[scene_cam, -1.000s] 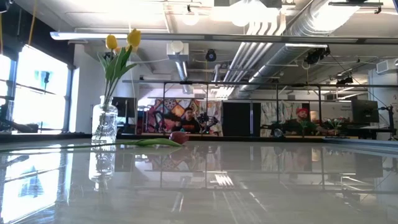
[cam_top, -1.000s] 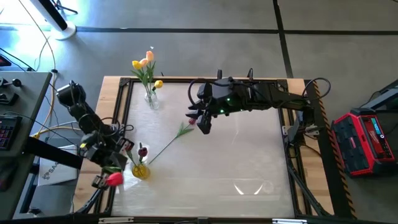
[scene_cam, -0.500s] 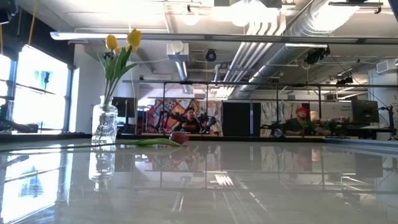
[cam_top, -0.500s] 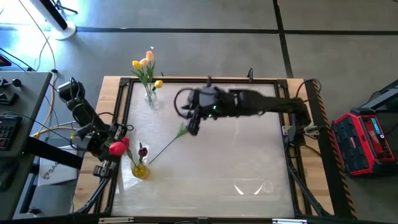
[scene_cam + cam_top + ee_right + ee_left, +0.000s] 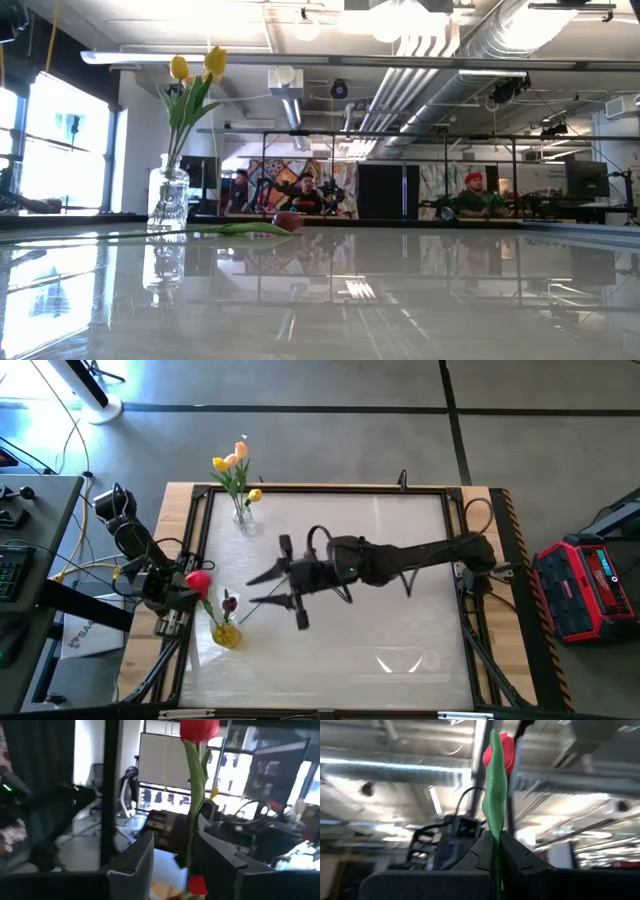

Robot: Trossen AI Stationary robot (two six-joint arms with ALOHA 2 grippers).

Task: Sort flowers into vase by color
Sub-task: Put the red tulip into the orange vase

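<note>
My left gripper [image 5: 176,590] is at the table's left edge, shut on a red tulip [image 5: 198,579] that also shows in the left wrist view [image 5: 499,749]. Beside it stands a yellowish vase [image 5: 226,634] with a dark maroon tulip [image 5: 230,602]. A clear vase [image 5: 243,520] at the far left holds yellow and peach tulips [image 5: 197,65]. One tulip [image 5: 287,220] lies flat on the table; part of its stem [image 5: 244,611] shows by my right gripper. My right gripper [image 5: 263,588] is open above the table's middle left, pointing left, holding nothing [image 5: 177,865]. My left gripper pinches the red tulip's green stem [image 5: 495,847] between its two fingers, below the leaf. The tulip rises past the fingertips with its head on top, lifted clear of the table.
A black frame [image 5: 330,488] borders the table's white surface. A red case [image 5: 590,585] sits off the right edge, and cables and a desk [image 5: 30,550] lie off the left. People [image 5: 485,197] sit in the room beyond the far edge.
My right gripper has swung from the far middle, above the lying tulip's head, toward the left and near edges, and has turned until it points left. My left gripper has carried the red tulip from the near left corner toward the far edge, to beside the yellowish vase.
</note>
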